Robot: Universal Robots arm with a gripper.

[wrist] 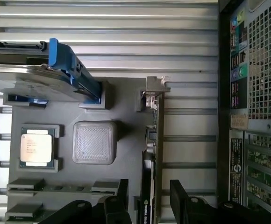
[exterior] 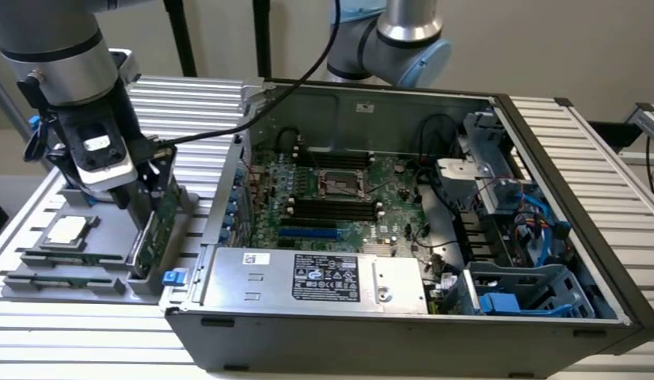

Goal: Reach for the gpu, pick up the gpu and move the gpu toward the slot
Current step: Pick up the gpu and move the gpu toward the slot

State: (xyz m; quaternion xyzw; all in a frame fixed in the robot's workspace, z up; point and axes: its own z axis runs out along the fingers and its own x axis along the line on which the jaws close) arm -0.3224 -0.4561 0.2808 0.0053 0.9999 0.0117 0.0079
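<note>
The gpu (wrist: 155,149) stands on edge in a grey fixture tray (wrist: 126,140), a thin green card with its silver bracket (wrist: 156,86) at the far end. My gripper (wrist: 149,190) is open and straddles the card. One black finger (wrist: 122,190) is on each side, with a gap between pads and board. In the exterior view the gripper (exterior: 137,199) hangs over the gpu (exterior: 153,237) at the exterior view's left, beside the open computer case (exterior: 338,332). Inside the case, on the motherboard, lies a blue slot (exterior: 311,233).
A square silver chip (wrist: 36,148) and a silver hard drive with blue rails (wrist: 60,70) share the tray with the card. The case's perforated back panel (wrist: 261,93) is close beside the gpu. Ribbed aluminium table (exterior: 602,158) surrounds everything; a power supply (exterior: 317,277) fills the case's near side.
</note>
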